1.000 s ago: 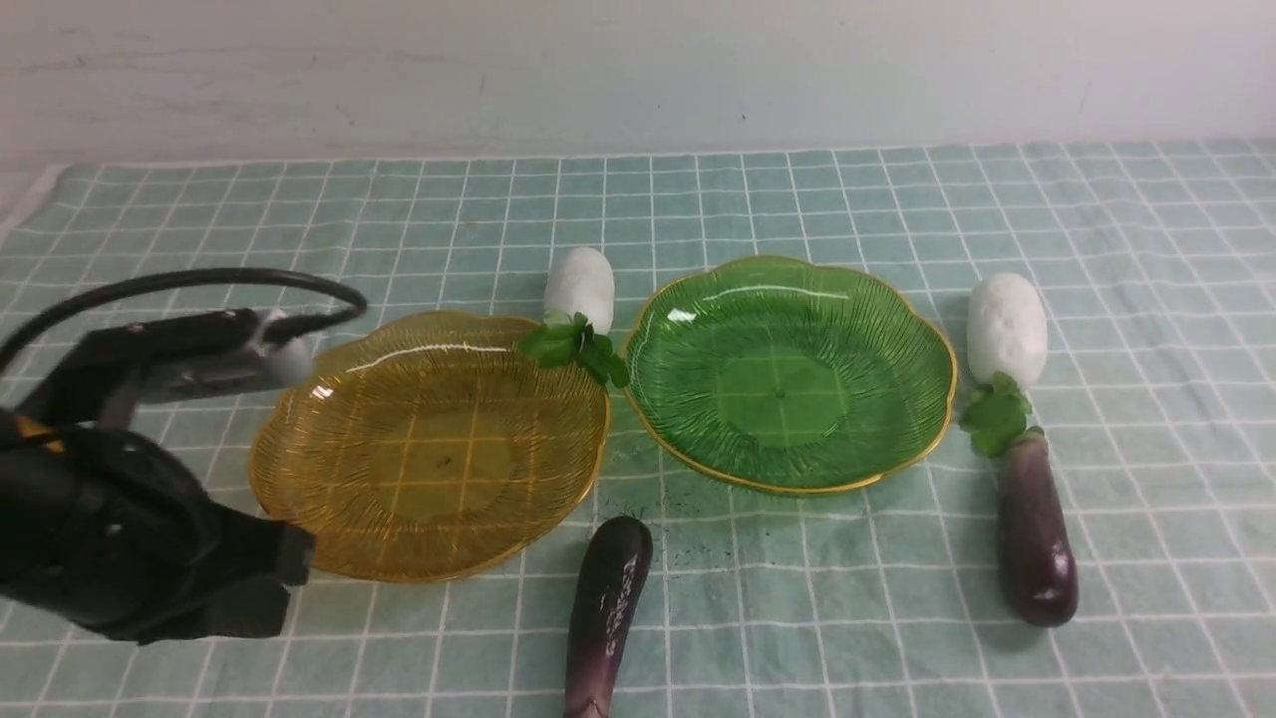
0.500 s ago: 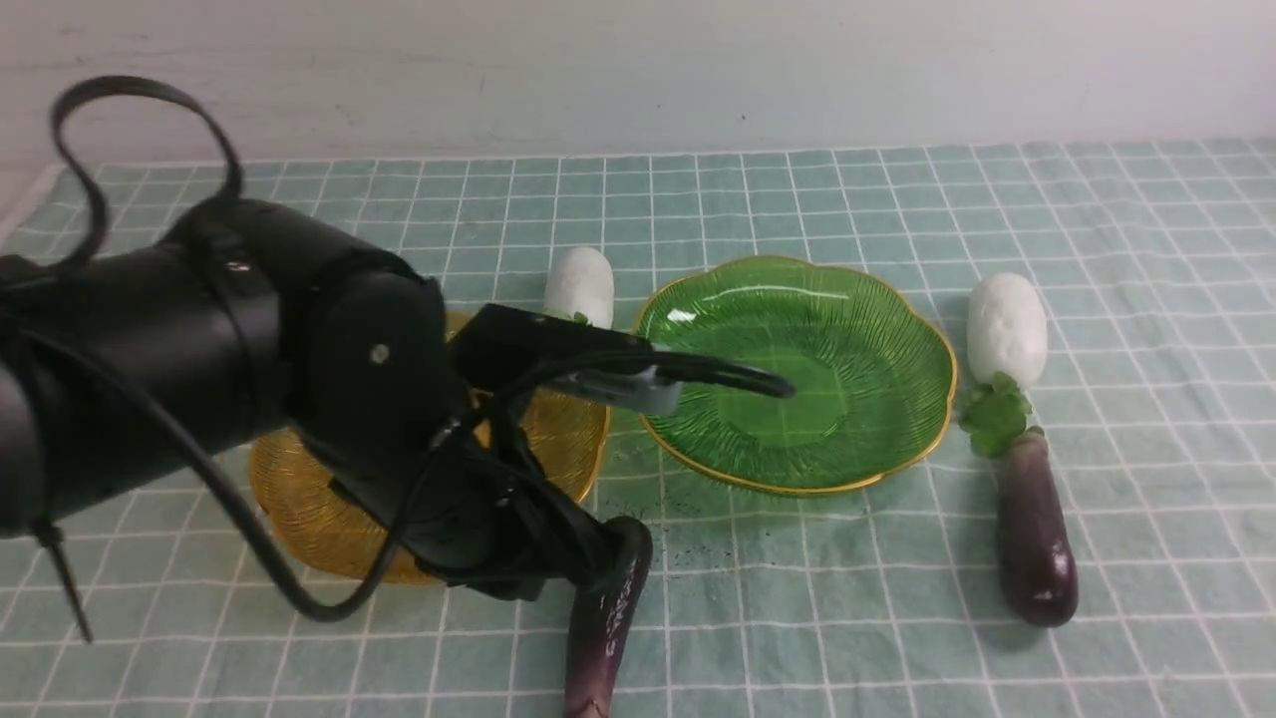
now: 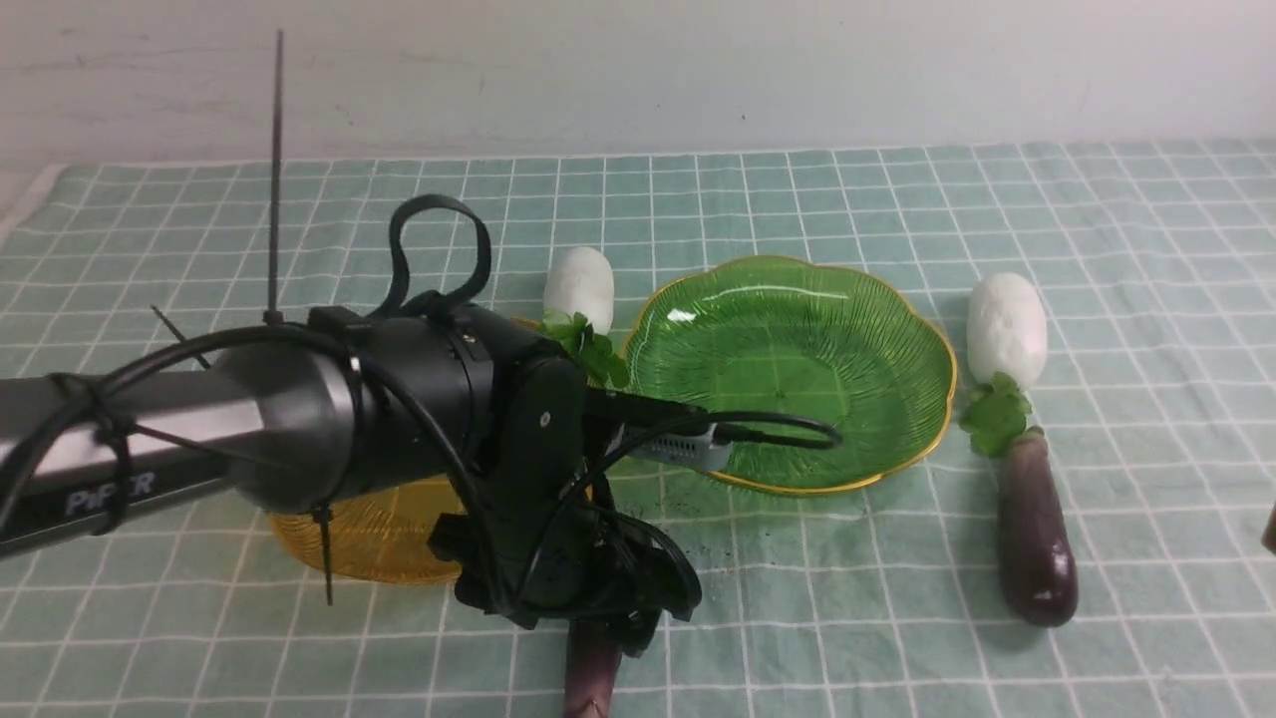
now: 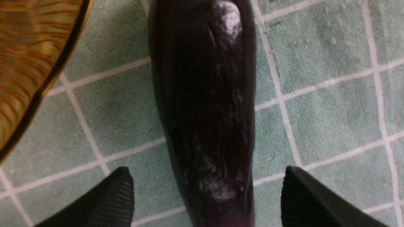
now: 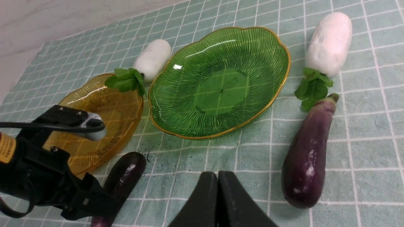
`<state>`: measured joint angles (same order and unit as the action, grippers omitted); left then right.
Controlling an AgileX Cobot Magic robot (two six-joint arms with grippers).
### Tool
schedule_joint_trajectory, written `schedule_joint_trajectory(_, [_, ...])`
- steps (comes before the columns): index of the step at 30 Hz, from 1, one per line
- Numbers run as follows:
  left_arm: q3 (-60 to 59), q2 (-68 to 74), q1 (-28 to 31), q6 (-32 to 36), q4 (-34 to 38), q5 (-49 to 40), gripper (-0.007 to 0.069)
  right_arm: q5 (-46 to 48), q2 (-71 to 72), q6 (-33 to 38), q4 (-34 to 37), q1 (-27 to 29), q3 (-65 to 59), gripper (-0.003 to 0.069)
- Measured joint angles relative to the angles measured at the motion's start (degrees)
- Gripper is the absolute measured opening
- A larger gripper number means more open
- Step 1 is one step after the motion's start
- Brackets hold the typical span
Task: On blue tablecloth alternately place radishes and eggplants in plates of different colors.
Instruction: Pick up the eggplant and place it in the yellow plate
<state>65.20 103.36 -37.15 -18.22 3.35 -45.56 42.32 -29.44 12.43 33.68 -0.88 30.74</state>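
Observation:
My left gripper [image 3: 610, 620] is open and low over the near eggplant [image 3: 590, 676]. In the left wrist view its fingers [image 4: 117, 195] straddle the eggplant [image 4: 205, 94], apart from it, with the gripper [image 4: 205, 169] empty. The amber plate [image 3: 369, 543] is mostly hidden behind the left arm; the green plate [image 3: 887, 339] is empty. One radish [image 3: 580, 284] lies behind the plates, its leaves over the amber rim. The other radish [image 3: 1007, 327] and the second eggplant [image 3: 1037, 538] lie right of the green plate. My right gripper [image 5: 217, 173] is shut and empty, above the blue tablecloth [image 5: 252, 164].
The left arm and its cables [image 3: 439, 249] stretch from the left edge across the amber plate. A wall [image 3: 638, 70] stands behind the table's far edge. Dark specks mark the cloth [image 3: 688, 514] between the plates and the near eggplant.
My left arm has swung from the front left across the amber plate and come down over the near eggplant. Radishes, eggplants and plates have not moved.

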Motion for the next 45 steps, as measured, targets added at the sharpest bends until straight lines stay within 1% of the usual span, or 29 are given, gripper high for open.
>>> schedule_joint_trajectory(3, [0.0, 1.2, 0.0, -0.2, 0.5, 0.9, 0.0561, 0.0, -0.3, 0.0, 0.0, 0.0, 0.0, -0.0015])
schedule_joint_trajectory(6, [0.1, 3.5, 0.0, -0.2, 0.5, 1.7, 0.0477, 0.9, -2.2, 0.0, 0.0, 0.0, 0.2, -0.0015])
schedule_joint_trajectory(7, [0.1, 3.9, 0.0, -0.2, 0.5, 1.9, 0.0460, 1.2, -3.2, 0.0, 0.0, 0.0, 0.2, -0.0015])
schedule_joint_trajectory(8, [0.1, 4.2, 0.0, -0.2, 0.5, 2.0, 0.0430, 1.3, -3.2, 0.0, 0.0, 0.0, 0.2, -0.0015])
schedule_joint_trajectory(9, [0.4, 4.7, 0.0, -0.2, 0.0, 1.7, 0.0345, 2.3, -5.1, 0.0, 0.0, 0.0, 0.7, -0.0015])
schedule_joint_trajectory(10, [0.5, 4.7, 0.0, -0.2, -0.2, 1.1, 0.0282, 3.5, -7.2, -0.1, -0.4, 0.0, 1.6, -0.0015])
schedule_joint_trajectory(13, [0.8, 4.7, 0.0, -0.2, 0.0, 0.3, 0.0290, 5.8, -10.3, -0.1, -1.5, 0.0, 3.9, -0.0015])
schedule_joint_trajectory(14, [1.4, 4.1, 0.0, -0.2, 0.2, -1.5, 0.0290, 8.2, -13.0, -0.3, -3.3, 0.0, 6.4, -0.0015])
schedule_joint_trajectory(16, [1.9, 2.7, 0.0, 0.1, 0.2, -3.2, 0.0290, 9.8, -14.8, -0.7, -4.8, 0.0, 8.2, -0.0015])
schedule_joint_trajectory(18, [4.5, -2.1, 0.1, 1.3, -0.5, -5.9, 0.0290, 14.5, -20.6, -2.8, -10.2, 0.0, 14.3, -0.0015])
schedule_joint_trajectory(20, [5.7, -4.8, 0.4, 1.7, -1.2, -7.0, 0.0290, 16.1, -22.6, -3.5, -12.2, 0.0, 16.6, -0.0015])
schedule_joint_trajectory(22, [9.3, -11.0, 3.2, 2.2, -3.4, -10.1, 0.0290, 20.2, -28.2, -5.7, -17.5, 0.0, 22.5, -0.0015])
schedule_joint_trajectory(24, [11.7, -14.2, 8.2, 2.4, -4.0, -12.9, 0.0290, 21.9, -32.4, -7.7, -20.4, 0.0, 26.4, -0.0015])
schedule_joint_trajectory(25, [12.4, -15.1, 11.1, 2.7, -4.3, -14.0, 0.0290, 22.6, -34.5, -8.5, -21.0, 0.0, 28.2, -0.0015])
schedule_joint_trajectory(26, [12.9, -15.8, 16.1, 3.6, -4.4, -14.8, 0.0290, 23.0, -36.9, -9.6, -21.2, 0.0, 29.7, -0.0010])
schedule_joint_trajectory(28, [13.1, -15.2, 22.7, 4.8, -4.3, -15.1, 0.0290, 23.0, -40.7, -10.3, -21.2, -0.3, 31.4, 0.0006])
schedule_joint_trajectory(30, [13.1, -12.8, 28.4, 5.8, -3.4, -14.2, 0.0290, 22.7, -45.1, -10.4, -21.5, -1.5, 32.5, 0.0048])
schedule_joint_trajectory(31, [13.1, -11.4, 30.1, 6.7, -2.6, -13.3, 0.0290, 22.5, -46.7, -10.4, -21.6, -2.3, 32.7, 0.0067])
schedule_joint_trajectory(34, [13.1, -7.9, 32.8, 10.5, -1.0, -11.1, 0.0290, 21.0, -52.0, -10.5, -22.4, -4.3, 33.4, 0.0147])
schedule_joint_trajectory(36, [13.1, -4.6, 33.5, 15.3, 0.9, -9.1, 0.0290, 19.2, -56.9, -10.5, -23.2, -5.4, 33.9, 0.0246])
schedule_joint_trajectory(39, [13.1, -1.6, 33.5, 18.7, 3.5, -7.1, 0.0290, 18.0, -62.1, -10.5, -23.2, -5.8, 34.8, 0.0376])
schedule_joint_trajectory(40, [13.1, -0.8, 33.5, 19.3, 4.7, -6.5, 0.0290, 17.7, -63.3, -10.5, -23.2, -5.8, 35.1, 0.0407])
schedule_joint_trajectory(41, [13.1, -0.1, 33.5, 19.6, 5.3, -6.1, 0.0290, 17.4, -65.1, -10.5, -23.2, -5.8, 35.6, 0.0456])
schedule_joint_trajectory(43, [13.1, 1.0, 33.5, 20.1, 6.1, -5.4, 0.0290, 17.1, -67.9, -10.8, -23.4, -5.8, 36.5, 0.0529])
schedule_joint_trajectory(45, [13.1, 2.2, 33.5, 20.4, 6.6, -5.0, 0.0304, 16.9, -70.7, -11.3, -23.6, -5.8, 37.5, 0.0596])
